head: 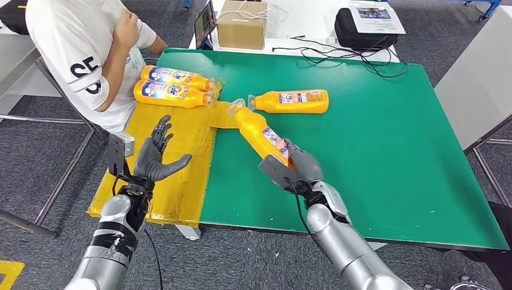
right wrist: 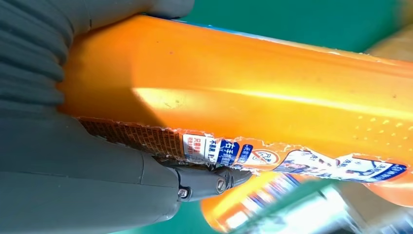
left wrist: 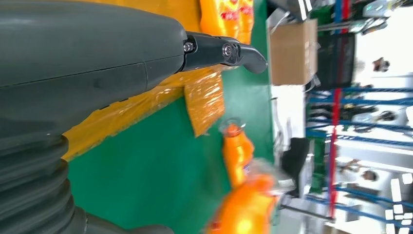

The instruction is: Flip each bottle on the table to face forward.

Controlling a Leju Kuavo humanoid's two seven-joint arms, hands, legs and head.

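**Right hand grips one orange bottle at frame centre**

The held bottle [head: 258, 132] is glossy orange plastic, long and flat-sided, with a clear cap pointing to the upper left of the head view. It lies slantwise at the centre of the frame, its base wrapped by the right hand [head: 294, 168], whose grey thumb and dark fingers close round it. In the right wrist view the bottle's [right wrist: 253, 92] smooth side catches a bright streak of light, and a torn-edged printed label runs along it just beside the fingers.

A second bottle [head: 291, 101], same orange with a white and blue label, lies flat just above the first, cap to the left and close to the held one's cap. Two more bottles [head: 174, 86] lie side by side in the upper left, caps to the right, on a yellow sheet [head: 181, 181] of crinkled, shiny film.

The left hand [head: 156, 158] hovers over that sheet at lower left, fingers spread and upright, holding nothing. Its ribbed grey cover shows in the left wrist view [left wrist: 97, 73].

The tabletop [head: 374, 157] is a matt green mat, rectangular. A person [head: 78, 54] in a white shirt sits at the upper left. Beyond the far edge, a cardboard box [head: 241, 25] and a black bag [head: 362, 29] rest on a white surface with loose black cables [head: 350, 57].
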